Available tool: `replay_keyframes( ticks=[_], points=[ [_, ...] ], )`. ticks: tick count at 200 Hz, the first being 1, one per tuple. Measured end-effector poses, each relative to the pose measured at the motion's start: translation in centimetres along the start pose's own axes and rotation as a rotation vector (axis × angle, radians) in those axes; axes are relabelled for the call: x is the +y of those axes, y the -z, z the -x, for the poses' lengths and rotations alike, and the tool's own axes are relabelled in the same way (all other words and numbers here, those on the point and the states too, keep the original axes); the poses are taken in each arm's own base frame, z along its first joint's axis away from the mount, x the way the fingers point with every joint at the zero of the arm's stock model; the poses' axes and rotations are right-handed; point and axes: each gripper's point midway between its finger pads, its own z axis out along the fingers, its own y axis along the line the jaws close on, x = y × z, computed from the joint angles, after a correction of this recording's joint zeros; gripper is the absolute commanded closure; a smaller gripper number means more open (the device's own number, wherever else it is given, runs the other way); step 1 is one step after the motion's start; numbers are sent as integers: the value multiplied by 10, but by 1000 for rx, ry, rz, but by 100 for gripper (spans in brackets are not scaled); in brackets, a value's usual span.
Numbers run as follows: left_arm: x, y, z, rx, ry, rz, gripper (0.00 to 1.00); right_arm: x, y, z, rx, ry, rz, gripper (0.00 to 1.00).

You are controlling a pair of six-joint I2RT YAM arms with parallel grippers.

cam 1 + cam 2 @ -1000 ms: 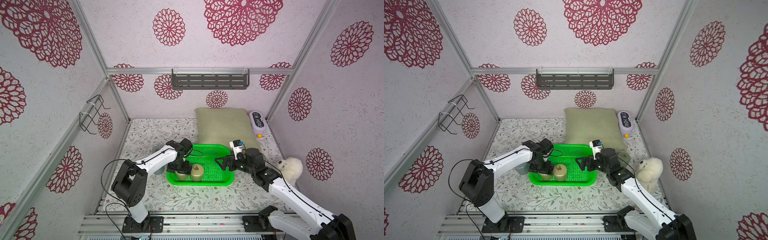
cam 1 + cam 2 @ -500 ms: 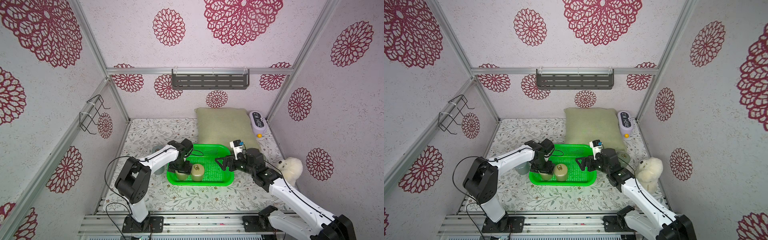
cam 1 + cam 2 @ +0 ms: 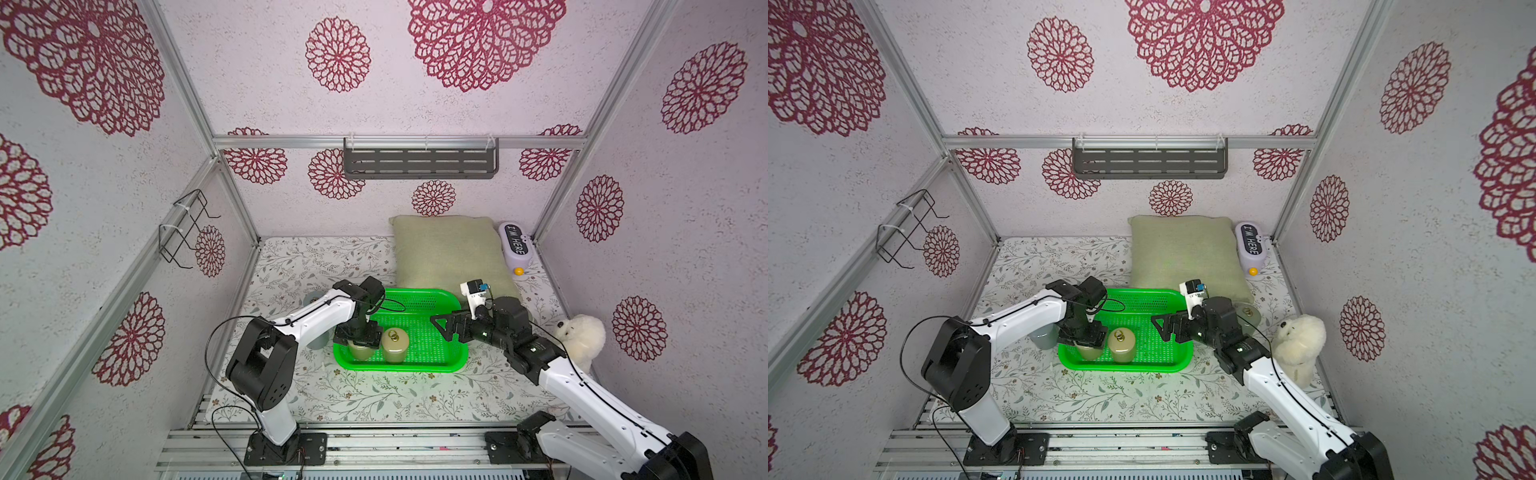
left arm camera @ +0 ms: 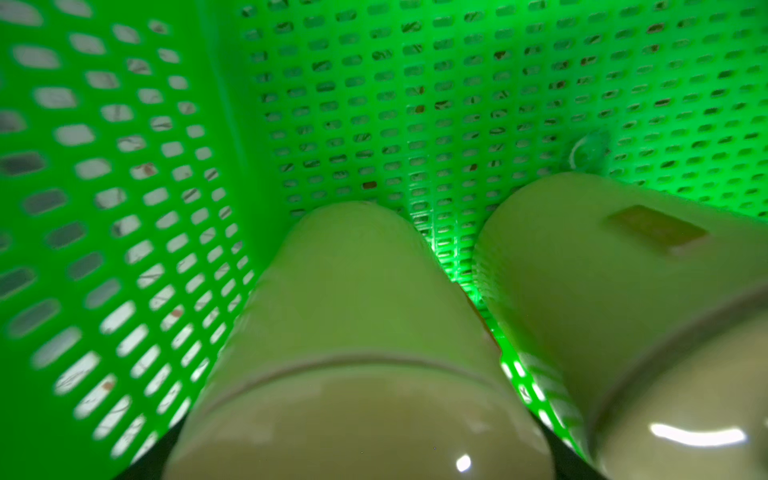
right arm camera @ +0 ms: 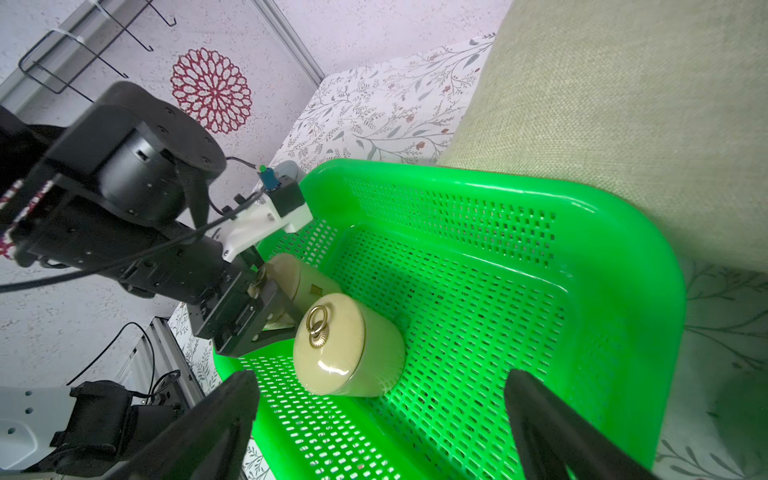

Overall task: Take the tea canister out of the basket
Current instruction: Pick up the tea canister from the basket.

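Two pale olive tea canisters stand side by side in the near-left corner of the green basket [image 3: 415,293] [image 3: 1142,293] [image 4: 124,166] [image 5: 623,291]. My left gripper [image 3: 359,338] [image 3: 1086,338] [image 4: 357,453] comes down over the left canister [image 3: 360,352] [image 3: 1088,353] [image 4: 357,311] [image 5: 303,282], its fingers pressed to both sides of the lid. The canister still rests on the basket floor. The other canister [image 3: 395,345] [image 3: 1121,345] [image 4: 602,270] [image 5: 349,349] has a gold ring on its lid. My right gripper [image 3: 442,328] [image 3: 1160,328] [image 5: 380,380] hovers open over the basket's right part, holding nothing.
A green pillow [image 3: 449,253] lies behind the basket. A grey cup [image 3: 1044,338] stands just left of it under my left arm. A white plush seal [image 3: 582,336] and a pale purple "I'M HERE" gadget [image 3: 517,247] sit at the right. A dark shelf [image 3: 419,164] hangs on the back wall.
My left gripper's jaws have narrowed onto the left canister and the left elbow has shifted slightly. The right arm has not moved.
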Motion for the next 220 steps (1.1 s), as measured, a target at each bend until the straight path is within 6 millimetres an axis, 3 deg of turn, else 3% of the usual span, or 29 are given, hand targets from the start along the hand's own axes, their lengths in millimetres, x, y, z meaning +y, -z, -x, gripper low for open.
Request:
replay_keyframes(
  ticks=[58, 109, 162, 220],
  points=[
    [13, 78, 4, -182, 35, -11, 29, 0, -2, -9, 18, -6, 21, 1],
    [58, 117, -17, -278, 172, 22, 28, 9, -3, -5, 3, 8, 61, 1],
    [106, 112, -53, -254, 349, 71, 28, 14, -6, -7, 12, 11, 82, 1],
    [125, 72, -79, -157, 477, 88, 28, 23, -7, -11, 25, 20, 110, 1]
  ],
)
